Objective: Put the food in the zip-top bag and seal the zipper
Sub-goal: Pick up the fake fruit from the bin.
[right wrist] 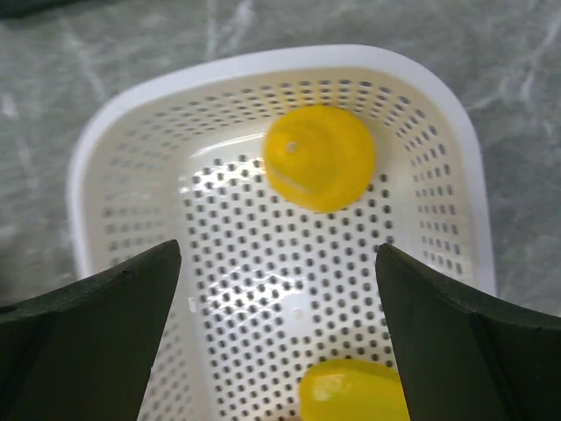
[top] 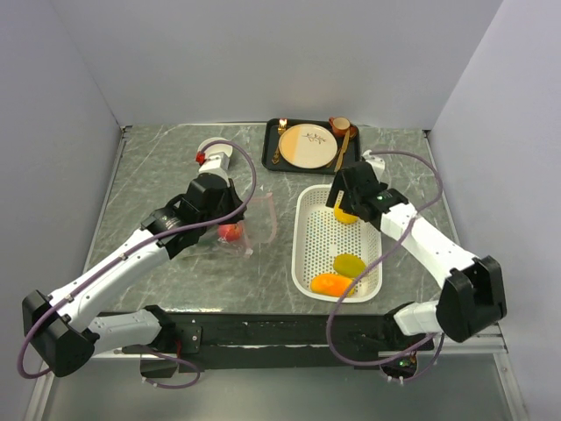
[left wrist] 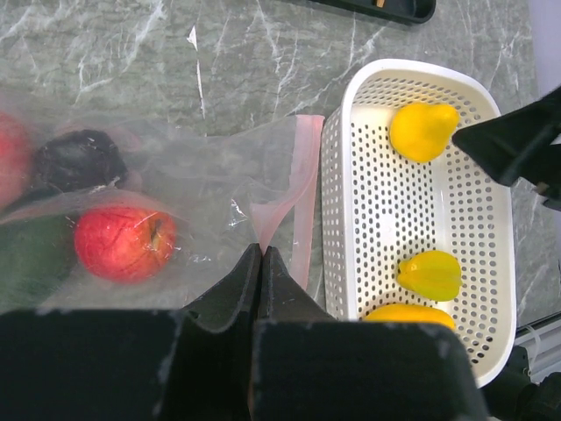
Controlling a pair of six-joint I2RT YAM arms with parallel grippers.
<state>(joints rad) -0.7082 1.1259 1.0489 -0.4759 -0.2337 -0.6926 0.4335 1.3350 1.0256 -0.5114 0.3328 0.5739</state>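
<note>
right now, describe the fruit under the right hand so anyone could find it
Look in the white perforated basket. At its far end, under the open right hand, lies a round yellow fruit. It sits alone; the yellow-green piece and orange piece lie together at the near end.

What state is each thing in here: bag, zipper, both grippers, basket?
zip-top bag, on the table, red fruit and others inside.
zipper, unsealed, sides apart.
left gripper, shut on the zip-top bag's mouth edge.
right gripper, open, empty, above the yellow fruit.
basket, upright, three fruits inside.
</note>
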